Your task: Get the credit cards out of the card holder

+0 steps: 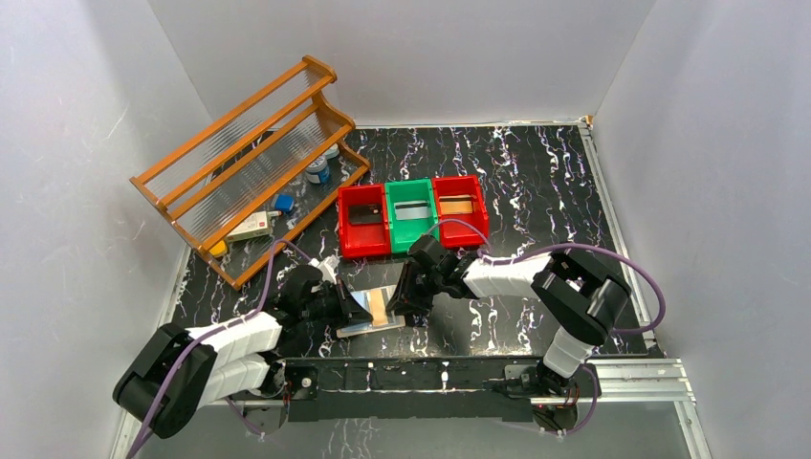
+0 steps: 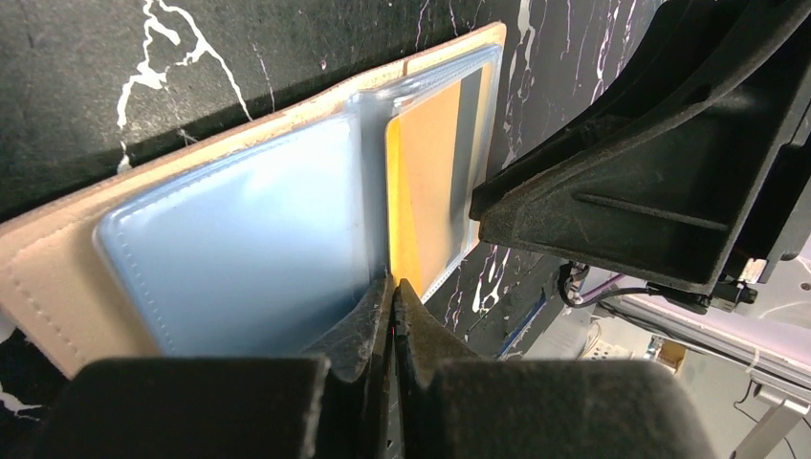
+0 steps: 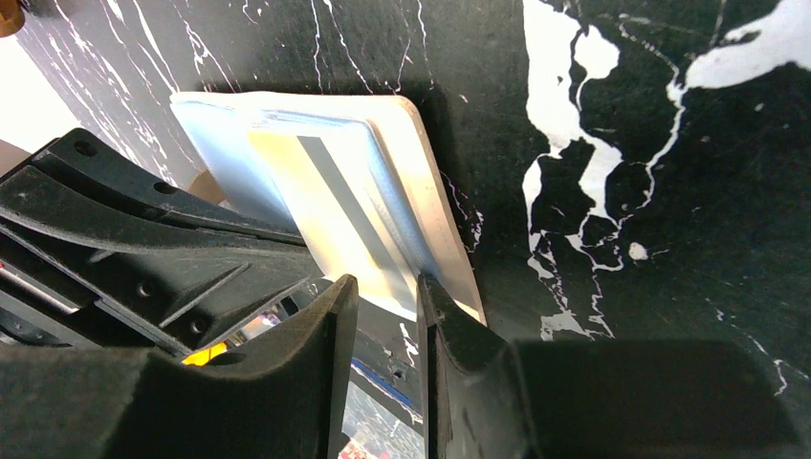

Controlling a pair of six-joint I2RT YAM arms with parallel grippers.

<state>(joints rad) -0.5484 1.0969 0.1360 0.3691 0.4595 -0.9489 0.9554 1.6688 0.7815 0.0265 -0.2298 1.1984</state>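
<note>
your tan card holder [image 2: 57,277] lies open, pale blue sleeves [image 2: 239,239], orange-gold card [image 2: 426,182] inside; left gripper [image 2: 392,287] pinched shut at its edge; right gripper [image 3: 383,292] partly shut around its other edge

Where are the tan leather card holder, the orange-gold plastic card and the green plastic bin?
tan leather card holder [image 2: 48,277], left wrist view, stitched border
orange-gold plastic card [image 2: 426,182], left wrist view, face under sleeve
green plastic bin [image 1: 413,245], top external view, near wall
</note>
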